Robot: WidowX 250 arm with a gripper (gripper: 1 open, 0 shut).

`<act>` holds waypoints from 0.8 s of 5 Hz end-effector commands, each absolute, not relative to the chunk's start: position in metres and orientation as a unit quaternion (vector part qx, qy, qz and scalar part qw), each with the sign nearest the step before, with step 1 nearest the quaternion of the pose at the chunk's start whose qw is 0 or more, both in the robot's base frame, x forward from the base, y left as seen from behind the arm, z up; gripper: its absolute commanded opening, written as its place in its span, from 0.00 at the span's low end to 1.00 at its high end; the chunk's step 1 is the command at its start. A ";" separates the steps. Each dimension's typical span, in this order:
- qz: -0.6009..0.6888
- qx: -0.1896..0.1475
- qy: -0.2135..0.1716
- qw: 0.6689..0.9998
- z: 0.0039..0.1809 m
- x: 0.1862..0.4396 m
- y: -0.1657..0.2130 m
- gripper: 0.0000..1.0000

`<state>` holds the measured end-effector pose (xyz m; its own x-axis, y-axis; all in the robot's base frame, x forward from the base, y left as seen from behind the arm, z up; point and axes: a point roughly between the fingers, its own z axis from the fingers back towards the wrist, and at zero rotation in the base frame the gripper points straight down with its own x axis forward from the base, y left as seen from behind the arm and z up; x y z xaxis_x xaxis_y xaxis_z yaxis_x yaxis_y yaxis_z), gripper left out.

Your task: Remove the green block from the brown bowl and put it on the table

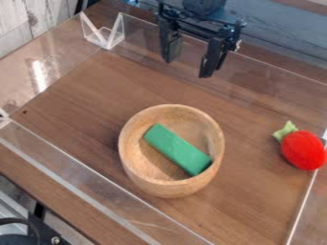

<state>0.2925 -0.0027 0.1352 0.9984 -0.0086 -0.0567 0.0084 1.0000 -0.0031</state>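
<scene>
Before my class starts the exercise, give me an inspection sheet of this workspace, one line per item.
Surface: dark brown wood-grain table, clear edging
Job's things: green block lying inside the brown bowl, not yet out
Clutter: red strawberry-like toy with green top, apart from the bowl
Gripper: tool open, holding nothing, beyond the bowl
Cables: black cable at the near left corner, off the tabletop
Surroundings: light wooden surface at the far left

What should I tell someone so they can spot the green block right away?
On the brown wood-grain table, find the round light-brown bowl. The green block lies inside it, flat, elongated and solid green, unlike the red strawberry-like toy outside.
</scene>
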 end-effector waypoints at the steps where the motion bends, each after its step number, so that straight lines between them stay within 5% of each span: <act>1: 0.077 -0.008 0.040 0.996 0.123 0.282 -0.010 1.00; 4: 0.362 -0.055 0.016 0.931 0.097 0.227 -0.023 1.00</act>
